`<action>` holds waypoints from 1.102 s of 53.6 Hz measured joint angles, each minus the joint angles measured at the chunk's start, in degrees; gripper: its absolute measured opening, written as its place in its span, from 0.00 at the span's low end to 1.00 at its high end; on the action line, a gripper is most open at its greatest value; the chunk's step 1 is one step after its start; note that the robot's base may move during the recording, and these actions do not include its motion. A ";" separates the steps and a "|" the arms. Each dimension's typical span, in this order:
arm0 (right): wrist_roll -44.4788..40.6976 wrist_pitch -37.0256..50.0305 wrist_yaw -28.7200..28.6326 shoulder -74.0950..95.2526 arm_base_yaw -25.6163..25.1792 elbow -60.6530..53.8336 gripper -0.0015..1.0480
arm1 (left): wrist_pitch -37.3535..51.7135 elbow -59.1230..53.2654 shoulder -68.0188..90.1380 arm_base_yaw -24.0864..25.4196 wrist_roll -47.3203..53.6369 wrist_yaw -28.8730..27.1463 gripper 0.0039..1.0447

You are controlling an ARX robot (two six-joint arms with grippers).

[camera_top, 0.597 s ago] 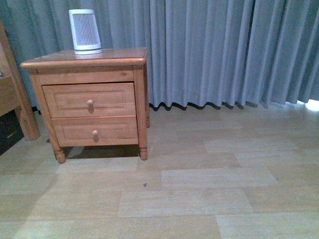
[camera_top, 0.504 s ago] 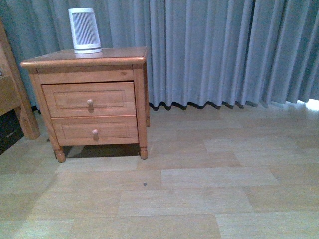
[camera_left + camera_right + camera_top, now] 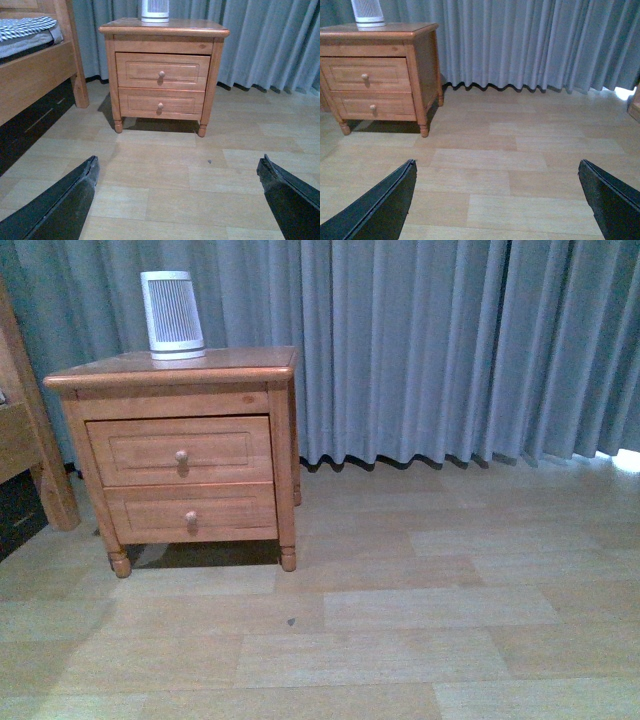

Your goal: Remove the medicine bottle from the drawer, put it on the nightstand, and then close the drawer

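The nightstand [image 3: 235, 368] stands at the left against the curtain, some way off across the floor. Its upper drawer [image 3: 225, 448] is shut, round knob in the middle, and shows again in the left wrist view [image 3: 185, 71] and right wrist view [image 3: 342, 74]. The medicine bottle is hidden. My left gripper [image 3: 178, 160] hangs open over bare floor, facing the nightstand [image 3: 162, 30] from a distance. My right gripper [image 3: 497, 162] is open too, with the nightstand [image 3: 422, 75] off to its far side. Neither arm shows in the front view.
A tall white slatted device [image 3: 172, 315] stands on the nightstand top. The lower drawer [image 3: 230, 512] is shut. A wooden bed frame [image 3: 35, 75] with a dark gap beneath flanks the nightstand. Grey curtains [image 3: 450, 350] run along the back above the plank floor [image 3: 400, 610].
The front view has shifted: the nightstand sits a little lower and slightly right in the picture. Both drawers stay shut.
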 joint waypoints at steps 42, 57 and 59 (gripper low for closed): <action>0.00 0.00 0.00 -0.04 0.02 0.00 0.93 | 0.00 0.00 0.00 0.00 0.02 0.00 0.94; 0.00 0.00 0.00 -0.02 0.02 0.00 0.93 | 0.00 0.00 -0.02 0.00 0.04 0.02 0.94; -0.02 0.00 -0.02 -0.02 0.02 0.00 0.93 | 0.00 0.00 -0.02 0.00 0.07 -0.02 0.94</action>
